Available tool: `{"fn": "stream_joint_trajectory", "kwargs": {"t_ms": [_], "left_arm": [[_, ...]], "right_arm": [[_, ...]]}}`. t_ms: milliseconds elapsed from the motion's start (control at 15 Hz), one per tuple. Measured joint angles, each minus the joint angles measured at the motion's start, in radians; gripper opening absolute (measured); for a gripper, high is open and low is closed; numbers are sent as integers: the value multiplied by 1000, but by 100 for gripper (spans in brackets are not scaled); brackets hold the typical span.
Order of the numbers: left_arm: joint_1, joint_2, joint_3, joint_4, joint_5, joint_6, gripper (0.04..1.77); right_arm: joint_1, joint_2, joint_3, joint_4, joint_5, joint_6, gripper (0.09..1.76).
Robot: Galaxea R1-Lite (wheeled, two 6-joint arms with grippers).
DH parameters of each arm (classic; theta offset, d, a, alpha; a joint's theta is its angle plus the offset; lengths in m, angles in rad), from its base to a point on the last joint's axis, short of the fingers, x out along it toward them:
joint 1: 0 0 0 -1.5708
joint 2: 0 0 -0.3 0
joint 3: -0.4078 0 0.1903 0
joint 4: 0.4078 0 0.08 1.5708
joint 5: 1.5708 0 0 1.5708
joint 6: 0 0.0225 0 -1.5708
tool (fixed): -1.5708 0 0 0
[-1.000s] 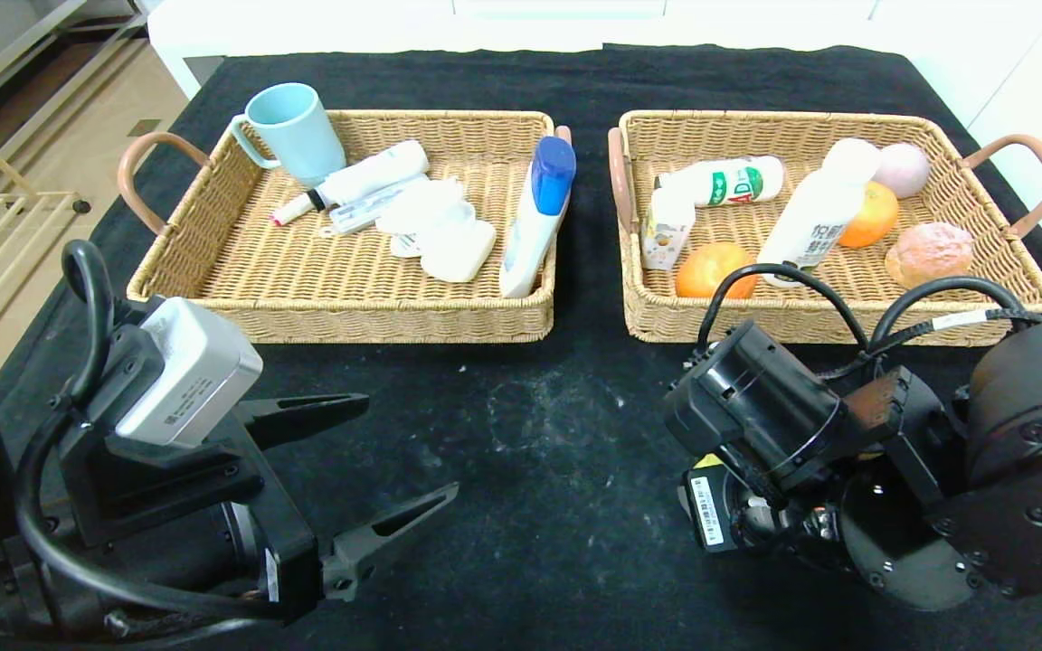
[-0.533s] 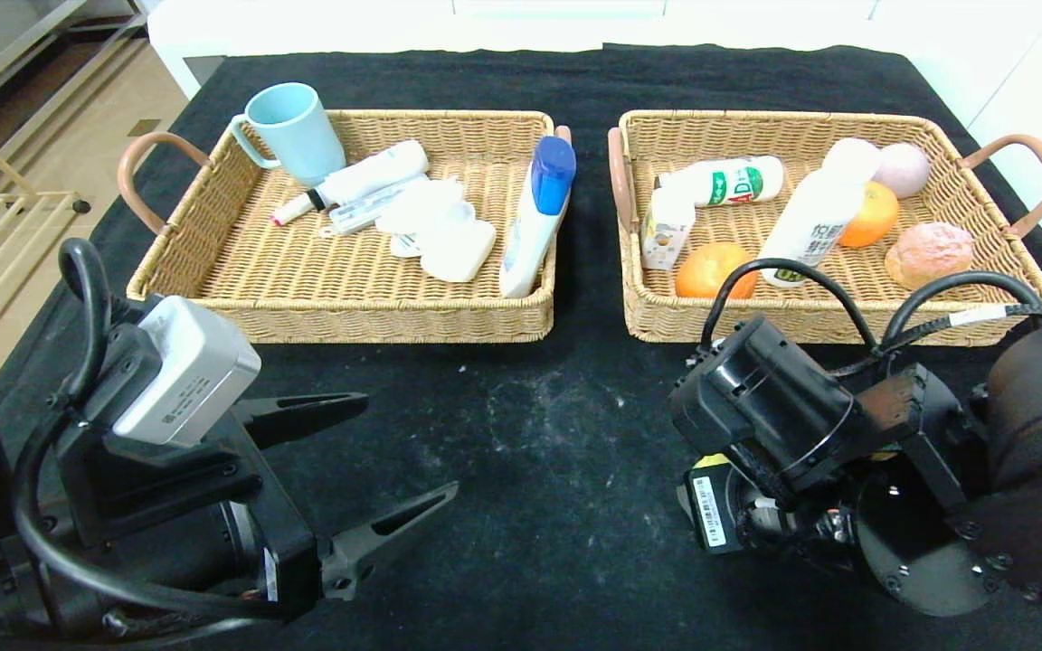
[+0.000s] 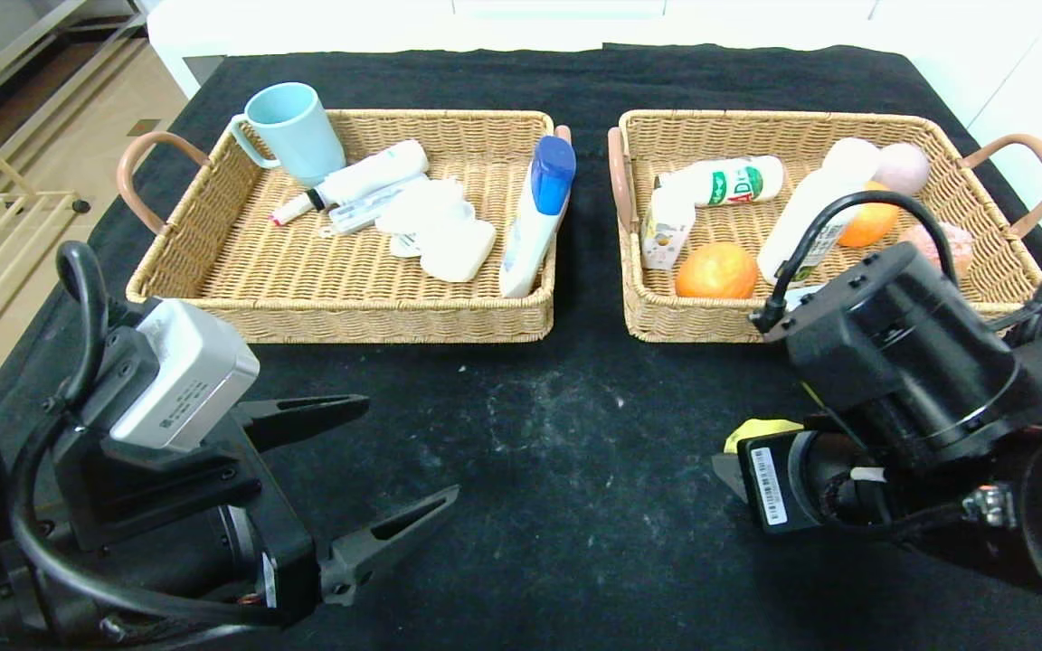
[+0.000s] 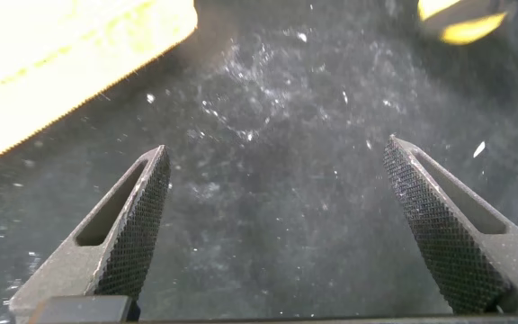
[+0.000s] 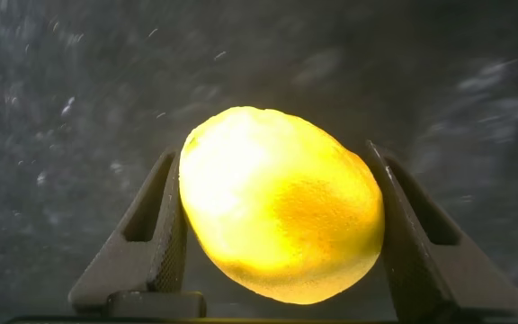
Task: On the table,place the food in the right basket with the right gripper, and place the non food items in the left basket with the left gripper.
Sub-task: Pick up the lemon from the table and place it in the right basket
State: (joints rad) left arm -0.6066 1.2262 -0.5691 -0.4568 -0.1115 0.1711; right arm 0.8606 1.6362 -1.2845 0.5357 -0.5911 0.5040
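Moved: right gripper (image 5: 277, 225) lifted toward right basket (image 3: 833, 312), clamped across lemon (image 5: 281, 202), firm, waxy, roll-prone; hold mid-body. Left gripper (image 4: 286, 225) parked, spread empty.

In the head view, the lemon (image 3: 761, 427) is mostly hidden behind the right arm (image 3: 901, 362), which also partly covers the bun (image 3: 955, 240) in the right basket (image 3: 666, 316).
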Motion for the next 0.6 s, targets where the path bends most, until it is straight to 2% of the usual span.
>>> {"fn": "stream_joint_trajectory", "kwargs": {"t_ms": [267,600], "left_arm": [[-4,6,1,-1,0,0,172],[-5,11,3,1,-1,0,172]], "right_arm": [[-111,-88,24,-79,16,-134,123],[-336,-177,98,-303,199,-337,123]]}}
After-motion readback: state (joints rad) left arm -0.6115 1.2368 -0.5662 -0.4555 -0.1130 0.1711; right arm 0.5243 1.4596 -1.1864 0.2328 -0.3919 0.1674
